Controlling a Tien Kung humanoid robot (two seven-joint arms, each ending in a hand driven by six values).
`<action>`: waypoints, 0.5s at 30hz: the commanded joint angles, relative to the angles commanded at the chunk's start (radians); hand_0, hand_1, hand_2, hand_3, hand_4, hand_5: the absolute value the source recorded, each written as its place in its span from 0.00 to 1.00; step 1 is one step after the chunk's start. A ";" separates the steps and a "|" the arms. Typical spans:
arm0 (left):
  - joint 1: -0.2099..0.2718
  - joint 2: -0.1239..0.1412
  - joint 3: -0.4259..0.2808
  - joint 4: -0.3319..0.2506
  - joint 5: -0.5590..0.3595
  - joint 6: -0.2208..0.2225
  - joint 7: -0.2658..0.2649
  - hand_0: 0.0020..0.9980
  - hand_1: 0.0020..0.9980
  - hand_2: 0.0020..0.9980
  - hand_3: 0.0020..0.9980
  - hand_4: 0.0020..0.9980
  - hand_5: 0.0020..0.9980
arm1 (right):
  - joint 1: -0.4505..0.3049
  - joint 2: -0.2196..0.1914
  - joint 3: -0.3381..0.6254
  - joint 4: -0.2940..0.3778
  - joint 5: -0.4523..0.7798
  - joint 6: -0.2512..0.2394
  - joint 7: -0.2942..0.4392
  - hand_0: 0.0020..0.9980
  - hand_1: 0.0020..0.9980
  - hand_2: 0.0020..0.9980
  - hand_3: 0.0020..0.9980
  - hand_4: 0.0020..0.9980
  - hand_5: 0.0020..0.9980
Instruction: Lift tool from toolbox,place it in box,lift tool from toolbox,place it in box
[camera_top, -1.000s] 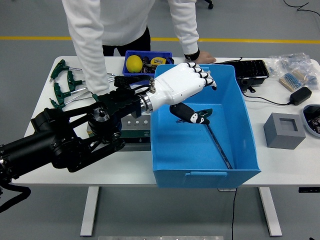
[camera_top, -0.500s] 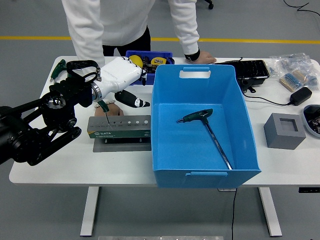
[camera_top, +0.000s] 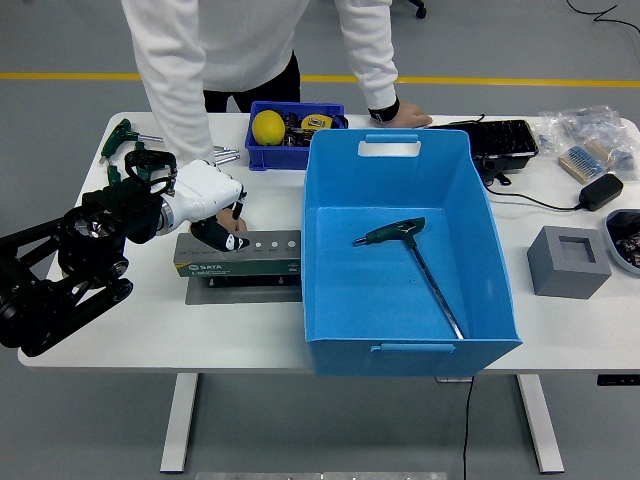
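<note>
Head view: the robot's left hand (camera_top: 212, 205) hovered over the left end of the green tool holder (camera_top: 238, 255) on the white tabletop (camera_top: 560, 320), its white fingers (camera_top: 236, 203) curled down; whether they had closed on a tool could not be made out. The right hand was out of sight.

One T-handle wrench (camera_top: 415, 263) already lay inside the blue box (camera_top: 405, 255), just right of the holder, with its green grip toward the far left and its steel shaft running toward the near right corner. More green-handled wrenches (camera_top: 128, 160) lay on the far left of the tabletop, beyond the robot's arm.

Judged by the wrench in the box, such a tool would be stiff, fairly light and top-heavy at the grip. The bare shaft looked smooth and likely to slip, so the green cross-handle was the sounder place to take hold, lifting straight up out of its hole.

A person in a white top stood at the far side, one hand (camera_top: 400, 117) resting on the tabletop behind the box, beside a small blue bin (camera_top: 292, 122) holding a yellow ball (camera_top: 267, 127).
</note>
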 joint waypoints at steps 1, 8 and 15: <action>-0.001 0.001 0.002 -0.001 0.006 -0.003 -0.001 0.85 0.64 0.66 0.49 0.85 0.69 | 0.000 0.000 0.000 0.000 0.000 0.000 0.000 0.74 0.67 0.72 0.67 0.93 0.82; -0.009 0.001 0.001 -0.009 0.030 -0.012 -0.001 0.85 0.61 0.63 0.45 0.83 0.66 | 0.003 0.001 0.002 0.000 0.000 0.000 0.001 0.74 0.67 0.72 0.67 0.93 0.82; -0.019 0.001 0.005 -0.021 0.019 -0.043 0.014 0.85 0.55 0.57 0.40 0.82 0.66 | 0.004 0.000 0.006 0.000 0.002 -0.001 0.000 0.74 0.67 0.72 0.67 0.93 0.82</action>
